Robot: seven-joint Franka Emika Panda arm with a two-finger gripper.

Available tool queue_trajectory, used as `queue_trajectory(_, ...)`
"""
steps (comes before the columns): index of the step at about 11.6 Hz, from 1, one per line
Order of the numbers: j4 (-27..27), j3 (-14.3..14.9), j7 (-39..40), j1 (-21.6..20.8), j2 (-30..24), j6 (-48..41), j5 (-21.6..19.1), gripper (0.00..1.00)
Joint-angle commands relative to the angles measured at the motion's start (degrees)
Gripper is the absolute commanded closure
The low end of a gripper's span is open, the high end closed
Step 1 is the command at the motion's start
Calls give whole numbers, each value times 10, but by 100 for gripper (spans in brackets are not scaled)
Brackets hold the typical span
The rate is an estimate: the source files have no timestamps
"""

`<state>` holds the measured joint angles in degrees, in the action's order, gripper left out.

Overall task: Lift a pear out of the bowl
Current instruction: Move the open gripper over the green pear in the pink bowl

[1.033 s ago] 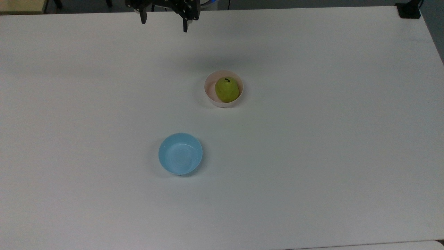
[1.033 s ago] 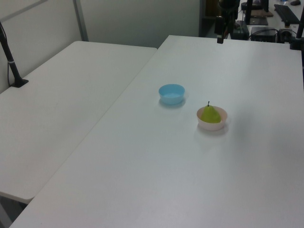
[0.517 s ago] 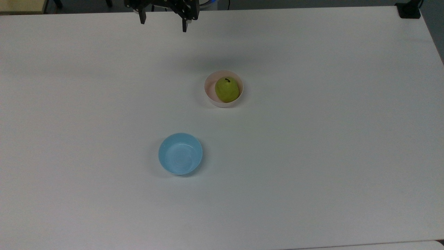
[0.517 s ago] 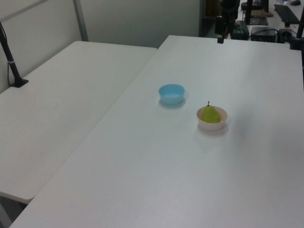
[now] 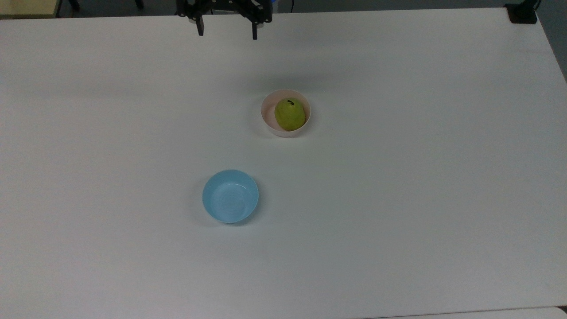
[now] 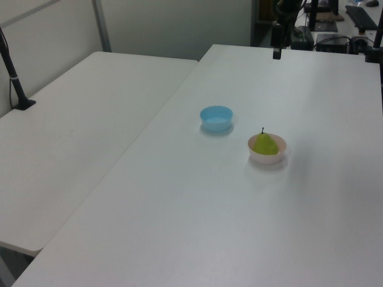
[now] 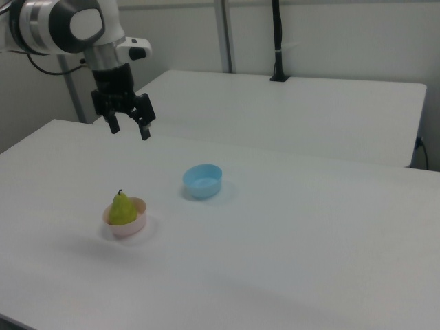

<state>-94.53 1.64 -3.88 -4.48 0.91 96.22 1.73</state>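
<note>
Pear (image 5: 289,114) sits upright in the pale pink bowl (image 5: 269,118), dark stem pointing up, yellow-green body filling most of the bowl's inside. Bowl stands on the white tabletop (image 5: 398,177), a little above centre in the top view.

Light blue bowl (image 5: 230,196) rests apart from the pink one, toward the top view's lower left; nothing inside it. In the right view it lies to the right view's right of the pear and farther back; in the left view it lies to the left view's left of the pink bowl.

Gripper (image 5: 227,31) hangs above the tabletop near the top view's upper edge, well apart from both bowls, to the top view's left of the pear. Fingers (image 5: 200,27) spread wide, two dark tips pointing down with clear space between them, holding nothing. Right view shows the same: gripper (image 7: 128,125) raised in the air above and behind the pear (image 7: 122,209), fingers apart, with the arm's white and grey wrist (image 7: 103,31) above it.

Left view: gripper (image 6: 276,48) appears at the far end of the tabletop, seen edge-on. Pear (image 6: 264,143) and pink bowl (image 6: 267,157) near mid-table.

A second white table (image 7: 309,110) stands alongside, with a dark upright post (image 7: 277,41) on it in the right view.
</note>
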Motion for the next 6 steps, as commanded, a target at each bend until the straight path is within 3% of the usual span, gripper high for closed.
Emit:
queue_trajectory(1,-2,0,13,-36,5,-16,-21,0)
queue_trajectory(6,-39,0,16,-89,19,-3,-14,0)
